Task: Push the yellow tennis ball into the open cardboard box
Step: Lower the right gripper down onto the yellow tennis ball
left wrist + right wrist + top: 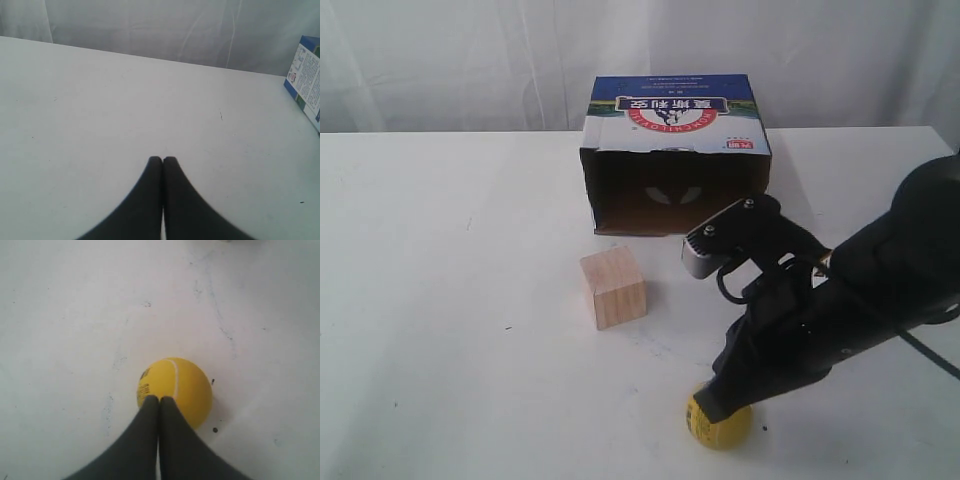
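One light, fuzzy ball [182,382] — likely rolls off-line; right jaws pressed together above it; push through centre toward box [675,115].

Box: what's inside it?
Inside the box only brown cardboard shows, with two pale marks on the back wall; no object seen. The right arm covers the opening's lower right corner. The ball lies outside.
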Tool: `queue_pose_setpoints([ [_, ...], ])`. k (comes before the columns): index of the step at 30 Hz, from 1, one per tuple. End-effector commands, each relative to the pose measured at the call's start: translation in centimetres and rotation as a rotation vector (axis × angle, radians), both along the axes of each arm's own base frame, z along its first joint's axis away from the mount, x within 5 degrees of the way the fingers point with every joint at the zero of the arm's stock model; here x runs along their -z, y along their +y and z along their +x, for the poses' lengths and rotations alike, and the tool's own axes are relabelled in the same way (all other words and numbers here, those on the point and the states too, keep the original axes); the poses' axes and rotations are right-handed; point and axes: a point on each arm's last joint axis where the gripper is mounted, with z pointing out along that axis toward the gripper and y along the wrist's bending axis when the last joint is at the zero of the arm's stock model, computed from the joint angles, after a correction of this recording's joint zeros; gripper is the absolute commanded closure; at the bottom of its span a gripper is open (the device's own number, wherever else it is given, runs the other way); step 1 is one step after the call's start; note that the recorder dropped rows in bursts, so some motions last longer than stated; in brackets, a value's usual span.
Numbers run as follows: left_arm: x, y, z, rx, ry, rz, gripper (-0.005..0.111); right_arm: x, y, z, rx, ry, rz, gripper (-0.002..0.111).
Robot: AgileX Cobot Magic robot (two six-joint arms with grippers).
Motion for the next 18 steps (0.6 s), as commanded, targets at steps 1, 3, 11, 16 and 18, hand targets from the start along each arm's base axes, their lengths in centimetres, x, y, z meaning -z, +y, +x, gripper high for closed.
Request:
queue_pose_setpoints([
  [1, 0.0, 0.0, 0.0, -0.001, -0.008, -0.005, 0.107, 0.4, 0.8, -0.3, -0.036, 0.022, -0.005, 0.108],
  [3, 0.0, 0.0, 0.0, -0.001, -0.008, -0.005, 0.107, 0.8, 1.1, -0.5, -0.040, 0.037, -0.005, 0.108],
  [11, 0.0, 0.0, 0.0, -0.001, -0.007, -0.002, 0.107, 2.4, 1.6, -0.2, -0.044, 0.090, -0.035, 0.108],
  [16, 0.0, 0.0, 0.0, -0.001, -0.007, -0.002, 0.107, 3.7, 1.8, 0.2, -0.054, 0.116, -0.077, 0.108],
  [18, 0.0, 0.0, 0.0, -0.001, -0.007, -0.002, 0.107, 4.1, 1.8, 0.4, -0.056, 0.116, -0.088, 0.108],
])
